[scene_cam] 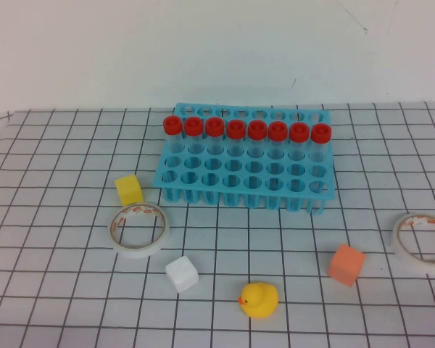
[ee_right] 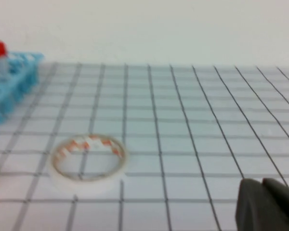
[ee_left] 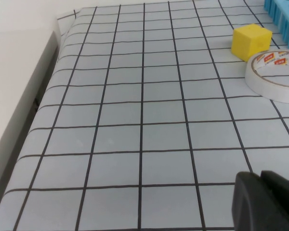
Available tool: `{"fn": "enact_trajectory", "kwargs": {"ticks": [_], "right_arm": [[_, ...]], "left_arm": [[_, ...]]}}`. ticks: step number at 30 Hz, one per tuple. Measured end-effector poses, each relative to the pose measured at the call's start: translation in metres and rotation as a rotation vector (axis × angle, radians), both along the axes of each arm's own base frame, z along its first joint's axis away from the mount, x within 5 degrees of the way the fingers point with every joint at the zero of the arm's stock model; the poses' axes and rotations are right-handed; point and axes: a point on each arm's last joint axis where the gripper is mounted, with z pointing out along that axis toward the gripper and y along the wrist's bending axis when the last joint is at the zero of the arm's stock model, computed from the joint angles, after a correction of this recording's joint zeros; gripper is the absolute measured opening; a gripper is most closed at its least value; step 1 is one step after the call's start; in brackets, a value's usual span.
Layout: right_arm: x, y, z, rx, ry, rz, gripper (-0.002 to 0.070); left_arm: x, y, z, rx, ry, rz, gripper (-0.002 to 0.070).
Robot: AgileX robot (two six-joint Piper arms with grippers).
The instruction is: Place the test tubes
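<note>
A blue plastic rack (scene_cam: 246, 174) stands upper centre of the high view on a desk (scene_cam: 58, 304) covered in a black-lined white grid. It holds eight test tubes (scene_cam: 235, 138) with red caps, upright and side by side in a single row across its width, apparently the second row from the far edge. The other holes that show are empty.

Loose on the desk are three cubes, two rolls and one toy. A yellow cube (scene_cam: 129, 189) lies left of the rack, a white cube (scene_cam: 182, 274) lower centre, and an orange cube (scene_cam: 346, 264) lower right. One tape roll (scene_cam: 138, 230) lies flat just below the yellow cube. A second tape roll (scene_cam: 423, 239) is cut off by the right edge. A yellow rubber duck (scene_cam: 259, 299) sits at bottom centre.

Neither arm appears in the high view. The left gripper (ee_left: 261, 180) shows only in its wrist view, pressed closed and holding nothing, over bare grid squares well apart from the yellow cube. The right gripper (ee_right: 262, 187) is likewise closed and empty, over bare grid near the second tape roll. That view is blurred.
</note>
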Motion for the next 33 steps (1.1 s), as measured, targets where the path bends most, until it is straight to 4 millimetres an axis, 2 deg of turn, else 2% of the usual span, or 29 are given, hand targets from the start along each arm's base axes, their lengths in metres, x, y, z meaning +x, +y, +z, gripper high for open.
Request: {"fn": "enact_trajectory", "kwargs": {"ticks": [5, 7, 19, 26, 33], "right_arm": [[0.004, -0.003, -0.034, -0.044, 0.087, -0.046, -0.0001], [0.004, -0.003, -0.04, -0.045, 0.113, -0.043, -0.0001], [0.003, -0.003, -0.042, -0.045, 0.14, -0.044, -0.0001], [0.004, 0.002, -0.041, -0.053, 0.14, 0.066, -0.0001], [0.004, 0.003, -0.042, -0.035, 0.14, 0.073, -0.0001]], "left_arm": [[0.0, 0.0, 0.0, 0.0, 0.0, 0.0, -0.0001], [0.0, 0.0, 0.0, 0.0, 0.0, 0.0, -0.0001], [0.0, 0.0, 0.0, 0.0, 0.0, 0.0, -0.0001], [0.0, 0.0, 0.0, 0.0, 0.001, 0.0, -0.0001], [0.0, 0.0, 0.0, 0.004, 0.001, -0.001, -0.0001]]}}
